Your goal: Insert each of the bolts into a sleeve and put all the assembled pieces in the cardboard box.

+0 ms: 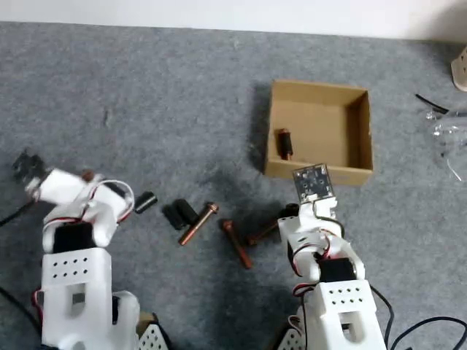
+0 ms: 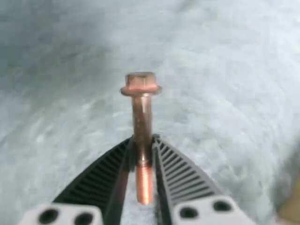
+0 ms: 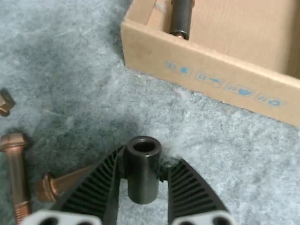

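The left gripper (image 2: pixel 144 140) at the surface's left has its jaws clamped on a copper bolt (image 2: pixel 141 110) (flanged hex head, smooth shank), while the right gripper (image 3: pixel 146 157) jaws pinch a black hollow sleeve (image 3: pixel 142 178) near the cardboard box (image 3: pixel 211 70).

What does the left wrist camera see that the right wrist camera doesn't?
Left wrist camera: the left gripper pinching a copper bolt by its shaft, head pointing away. Right wrist camera: the right gripper holding a black sleeve, the cardboard box with one assembled piece inside, and loose bolts lying nearby. Both: grey carpet and black ribbed fingers closed on a part.
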Robot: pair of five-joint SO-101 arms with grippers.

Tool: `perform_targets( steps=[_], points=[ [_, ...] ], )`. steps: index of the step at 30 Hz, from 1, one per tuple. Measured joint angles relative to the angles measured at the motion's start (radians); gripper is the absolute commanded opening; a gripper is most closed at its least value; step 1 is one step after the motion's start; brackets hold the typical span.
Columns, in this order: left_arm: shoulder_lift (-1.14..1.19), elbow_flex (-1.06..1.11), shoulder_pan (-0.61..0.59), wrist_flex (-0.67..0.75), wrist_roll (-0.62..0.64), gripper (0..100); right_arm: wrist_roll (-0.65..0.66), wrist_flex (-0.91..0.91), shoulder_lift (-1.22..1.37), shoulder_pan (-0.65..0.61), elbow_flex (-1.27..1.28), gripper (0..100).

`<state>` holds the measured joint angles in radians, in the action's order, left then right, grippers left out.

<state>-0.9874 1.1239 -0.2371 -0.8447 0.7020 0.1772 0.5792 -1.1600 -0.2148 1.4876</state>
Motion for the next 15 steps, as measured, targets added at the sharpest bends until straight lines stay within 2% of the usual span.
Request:
perform_targets(
  steps=[3,5,9,15],
  points=[
    [0.0,-0.06,0.087,0.0,-0.176,1,0.0,0.0,0.0,0.0,0.011,0.4],
    [-0.002,-0.1,0.114,0.0,-0.232,1,0.0,0.0,0.0,0.0,0.029,0.4],
    [-0.107,-0.137,0.127,0.0,-0.288,1,0.0,-0.031,0.0,0.0,0.046,0.4],
    [-0.422,-0.092,0.127,-0.031,-0.301,1,0.0,-0.035,0.0,0.002,0.046,0.4]
  ],
)
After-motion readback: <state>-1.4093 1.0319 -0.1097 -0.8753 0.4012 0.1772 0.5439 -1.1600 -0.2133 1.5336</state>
